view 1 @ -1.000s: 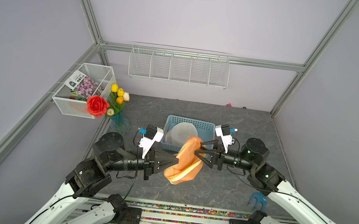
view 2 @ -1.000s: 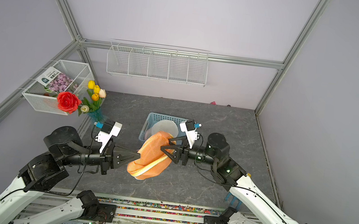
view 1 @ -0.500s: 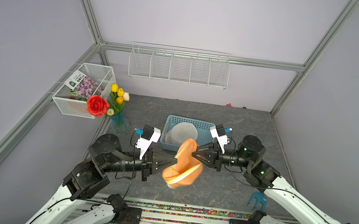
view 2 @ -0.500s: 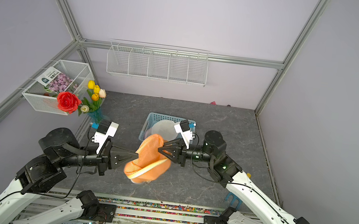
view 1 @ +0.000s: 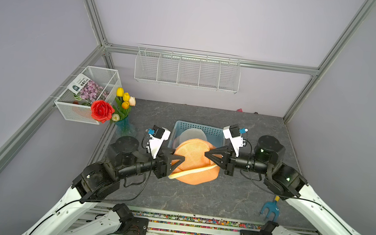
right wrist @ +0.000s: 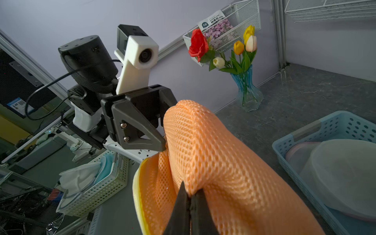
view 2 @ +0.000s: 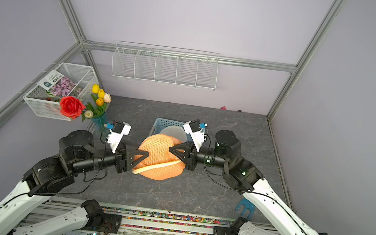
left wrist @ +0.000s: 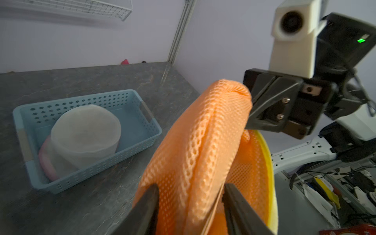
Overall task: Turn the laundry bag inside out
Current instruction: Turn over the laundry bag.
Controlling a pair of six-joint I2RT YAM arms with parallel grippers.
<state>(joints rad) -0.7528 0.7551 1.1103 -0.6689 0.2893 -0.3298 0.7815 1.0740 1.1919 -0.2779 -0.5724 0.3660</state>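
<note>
The orange mesh laundry bag (view 1: 194, 164) (view 2: 159, 162) with a yellow rim hangs above the grey table (view 1: 232, 203), between my two grippers. My right gripper (view 1: 205, 153) (view 2: 170, 149) (right wrist: 190, 193) is shut on a pinch of the mesh at the bag's right side. My left gripper (view 1: 182, 158) (view 2: 146, 153) (left wrist: 190, 189) is open at the bag's left side. Its two fingers stand apart with a fold of mesh (left wrist: 203, 152) lying loose between them. The bag's bright inner face (right wrist: 154, 183) shows beside the yellow rim.
A blue perforated basket (view 1: 199, 127) with a white tub in it stands just behind the bag. A glass vase of flowers (view 1: 126, 127) is at the table's left edge. A blue forked tool (view 1: 270, 208) lies at the front right. Wire baskets (view 1: 86, 94) hang on the walls.
The right gripper has shut on the bag's right side. The left gripper, shut on the bag before, has opened. The bag now spreads wider between them.
</note>
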